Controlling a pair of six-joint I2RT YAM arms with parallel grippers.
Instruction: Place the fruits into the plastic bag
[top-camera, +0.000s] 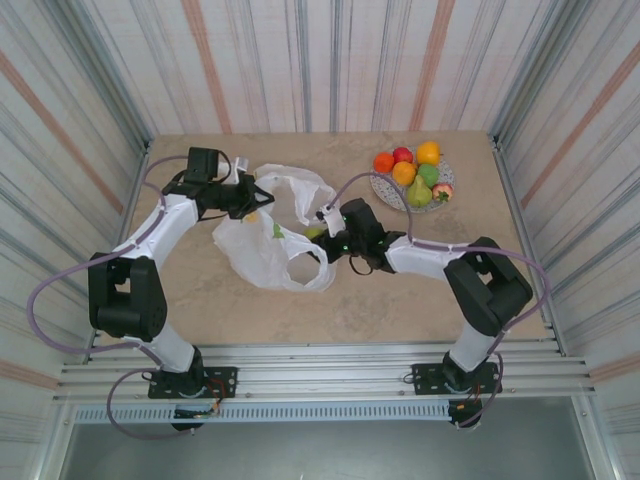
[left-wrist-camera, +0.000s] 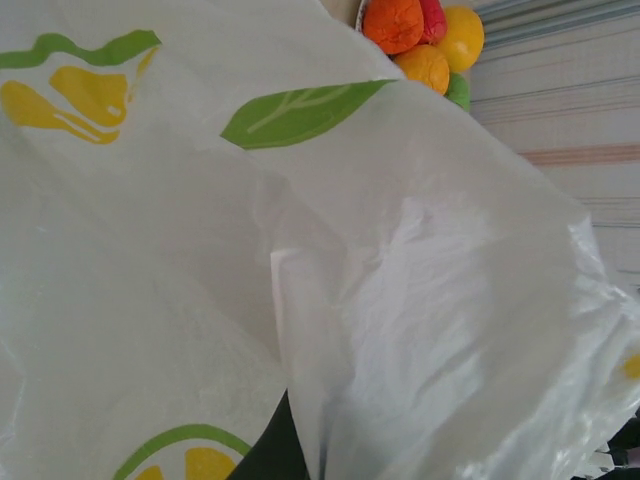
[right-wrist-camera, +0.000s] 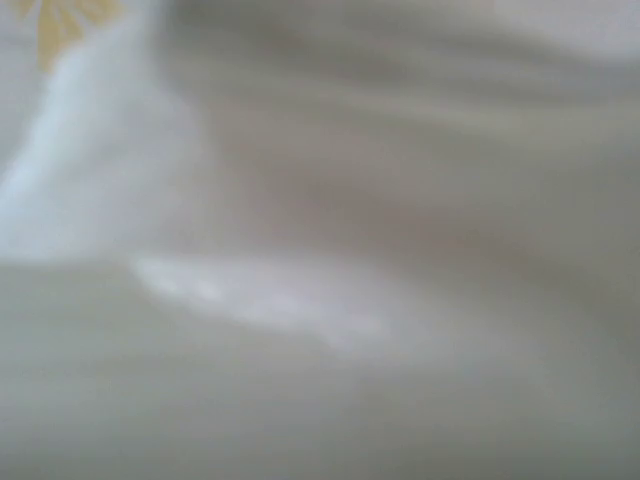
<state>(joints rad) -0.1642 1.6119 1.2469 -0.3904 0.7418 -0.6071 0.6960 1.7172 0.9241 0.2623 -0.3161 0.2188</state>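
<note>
Bag (left-wrist-camera: 300, 260) folds before fruits (left-wrist-camera: 425, 45) and, perhaps, plate (top-camera: 383, 190)

The left arm (top-camera: 165, 222) and right arm (top-camera: 425, 258) are made of white links and black joints, each trailed by a lilac cable (top-camera: 32, 305). The left gripper (top-camera: 262, 199) and right gripper (top-camera: 322, 236) are cased in black.

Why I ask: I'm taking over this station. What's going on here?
The left end effector is at the far edge of a white plastic bag lying in the middle of the table, with plastic hanging in front of its camera. The right end effector is at the bag's right-hand loops, pressed close against the plastic. Whether the left one is clamped on the bag cannot be told. One yellow-green fruit is in the right gripper and the others sit piled on a grey plate at the far right, so none is clearly bagged yet.
</note>
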